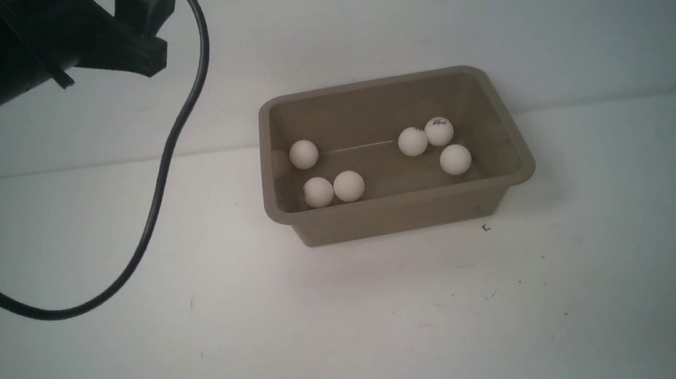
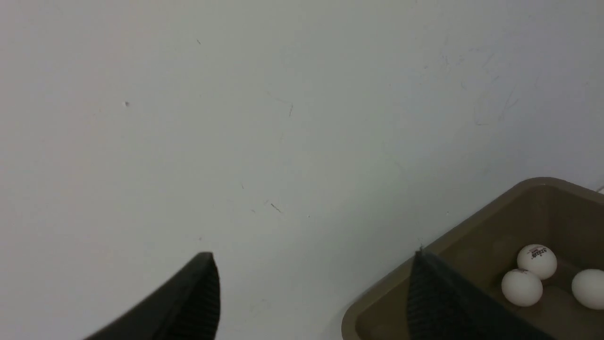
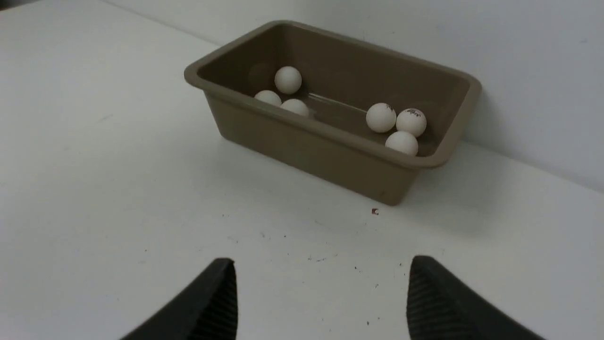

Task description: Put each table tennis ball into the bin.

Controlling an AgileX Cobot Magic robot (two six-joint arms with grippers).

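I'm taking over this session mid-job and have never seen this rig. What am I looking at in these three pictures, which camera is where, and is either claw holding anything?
This is a two-armed robot at a white table. The wide picture comes from a camera between its arms, looking forward: the left arm's black body and cable fill the upper left, and a tip of the right arm shows at the lower right.

The other two pictures come from cameras on the wrists, each looking out between that arm's two black fingers. The left gripper and the right gripper both stand open with nothing between the fingers.

On the table sits the bin, a brown-grey tub. Six table tennis balls lie inside it, three toward each end. I see no ball left on the table in any view.
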